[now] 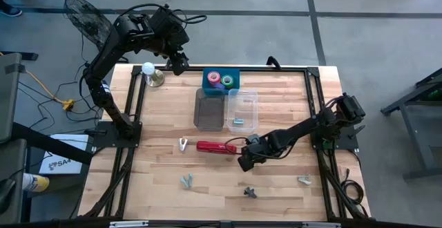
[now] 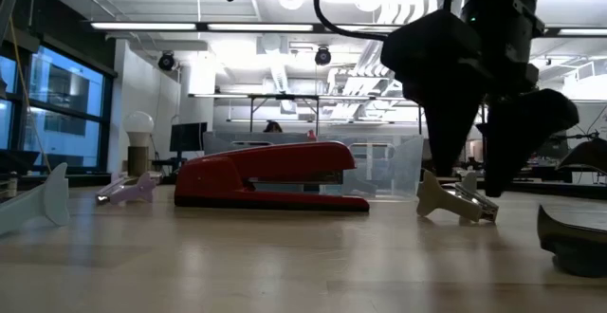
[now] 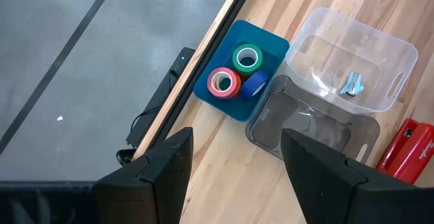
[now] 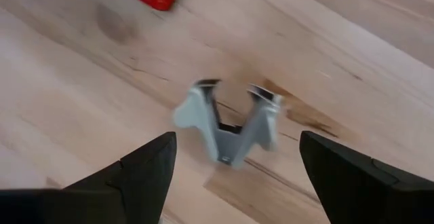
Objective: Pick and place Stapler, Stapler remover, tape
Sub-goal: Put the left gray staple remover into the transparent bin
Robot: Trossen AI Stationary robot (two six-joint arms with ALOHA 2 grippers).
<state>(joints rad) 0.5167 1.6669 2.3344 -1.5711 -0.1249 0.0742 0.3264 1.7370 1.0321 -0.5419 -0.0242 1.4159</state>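
1. Overhead, the right gripper (image 1: pixel 244 164) hung low just beside one end of the red stapler (image 1: pixel 215 146), which lay mid-table; the left gripper (image 1: pixel 178 65) waited near the blue bin (image 1: pixel 235 75) of tape rolls (image 1: pixel 215 79).
2. Level with the table, the stapler (image 2: pixel 270 174) lay flat before a clear bin (image 2: pixel 403 166).
3. At the right wrist, fingers (image 4: pixel 135 173) were spread wide, empty, above a grey staple remover (image 4: pixel 230 123).
4. At the left wrist, fingers (image 3: pixel 159 173) stood apart, holding nothing.

You see the red stapler (image 1: pixel 215 146) lying flat mid-desk; green, pink and blue tape rolls (image 3: pixel 237 72) sit in the blue tray; grey stapler removers (image 1: pixel 251 191) lie scattered, one (image 3: pixel 352 85) inside the clear bin.
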